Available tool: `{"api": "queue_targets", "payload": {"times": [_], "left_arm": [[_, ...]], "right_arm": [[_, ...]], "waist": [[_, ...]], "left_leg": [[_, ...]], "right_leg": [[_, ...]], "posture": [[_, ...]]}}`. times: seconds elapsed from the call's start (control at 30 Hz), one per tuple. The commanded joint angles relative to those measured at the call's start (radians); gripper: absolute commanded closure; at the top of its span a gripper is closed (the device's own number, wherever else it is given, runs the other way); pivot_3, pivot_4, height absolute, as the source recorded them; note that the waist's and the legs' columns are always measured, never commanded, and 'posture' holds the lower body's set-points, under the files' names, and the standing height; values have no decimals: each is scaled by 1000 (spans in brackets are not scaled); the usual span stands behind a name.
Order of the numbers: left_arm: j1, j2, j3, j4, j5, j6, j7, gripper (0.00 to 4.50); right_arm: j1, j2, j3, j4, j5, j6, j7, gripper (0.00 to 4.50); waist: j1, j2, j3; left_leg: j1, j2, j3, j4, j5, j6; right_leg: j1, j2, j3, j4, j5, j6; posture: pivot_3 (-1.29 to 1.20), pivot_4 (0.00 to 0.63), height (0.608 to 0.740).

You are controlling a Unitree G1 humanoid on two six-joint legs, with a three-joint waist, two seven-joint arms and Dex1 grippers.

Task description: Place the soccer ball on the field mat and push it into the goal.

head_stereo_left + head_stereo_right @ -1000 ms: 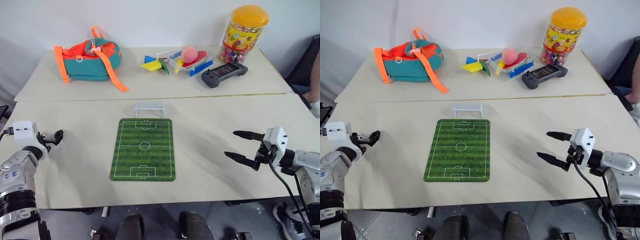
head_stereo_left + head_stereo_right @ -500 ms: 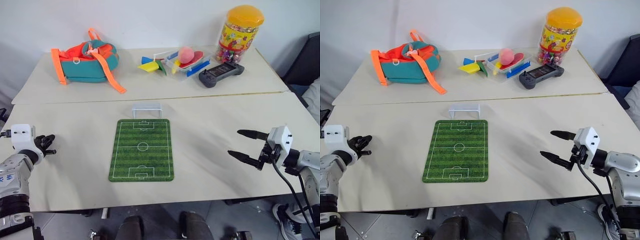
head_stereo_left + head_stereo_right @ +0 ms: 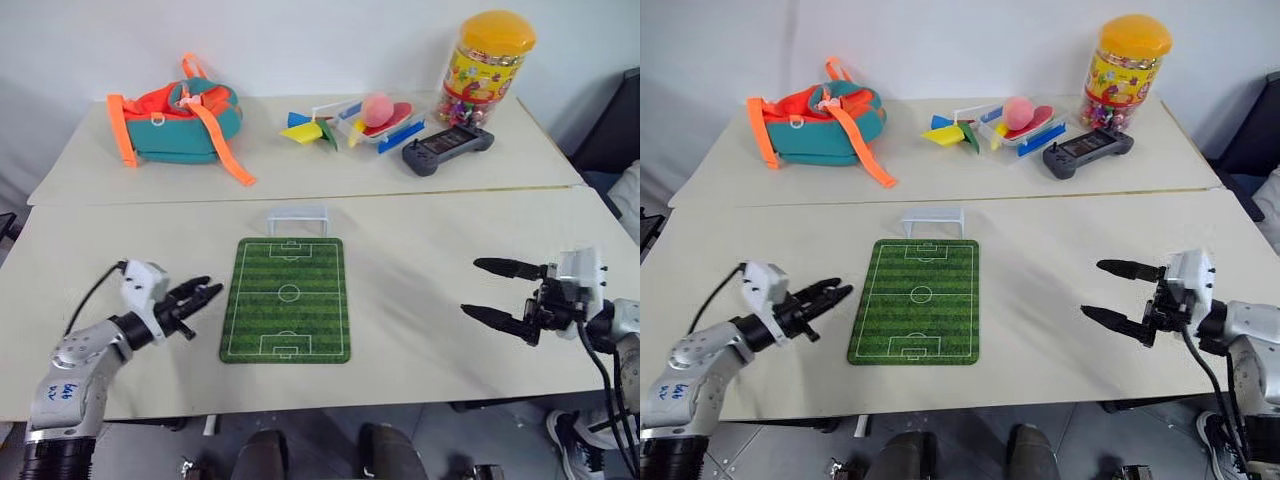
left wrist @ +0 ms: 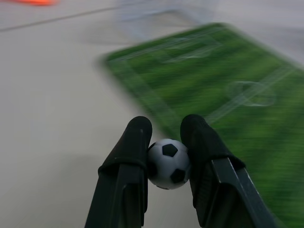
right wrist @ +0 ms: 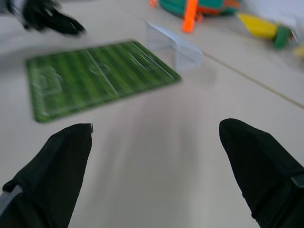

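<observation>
the left gripper (image 3: pixel 200 297) hovers low over the counter (image 3: pixel 420 250), just beside the near left edge of the field mat (image 3: pixel 287 299), its two black fingers (image 4: pixel 130 156) clamped on the soccer ball (image 4: pixel 168 163), which sits between them off the surface. the right gripper (image 3: pixel 500 292) is well apart to the right of the mat, fingers spread wide with nothing between them. the green mat lies flat at the middle of the counter, long side running away. the goal (image 3: pixel 297 219) stands upright just beyond the mat's far short edge. farther back sit an orange and teal backpack (image 3: pixel 178 120), a clear tray (image 3: pixel 378 125) holding a pink ball (image 3: pixel 378 107), a dark game controller (image 3: pixel 447 148) and a yellow-lidded jar (image 3: pixel 487 65).
</observation>
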Motion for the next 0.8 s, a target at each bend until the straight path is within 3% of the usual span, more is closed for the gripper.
{"api": "queue_targets", "payload": {"times": [0.03, 0.3, 0.8], "left_arm": [[-42, -3, -98, -81, -14, 4, -80, 3641], [-165, 14, -308, -5, 74, -59, -260, 3641], [-184, 42, -368, 81, 167, -166, -368, 3641]], "right_arm": [[69, -11, -51, -78, 57, 10, 53, 0], [201, 27, -71, -130, 36, -17, 22, 0], [304, 58, -101, -168, 8, -54, -54, 0]], "waist": [[3, 0, 0], [13, 0, 0], [15, 0, 0]], "left_leg": [[0, 0, 0, 1, 0, 0], [-1, 0, 1, 10, -4, 3], [-2, 2, 1, 10, -9, 8]], "right_leg": [[0, 0, 0, 0, 0, 0], [2, 1, 2, -1, 0, 0], [1, 3, 3, -2, 0, 0]], "posture": [[0, 150, 740], [0, 150, 740], [0, 150, 740]]}}
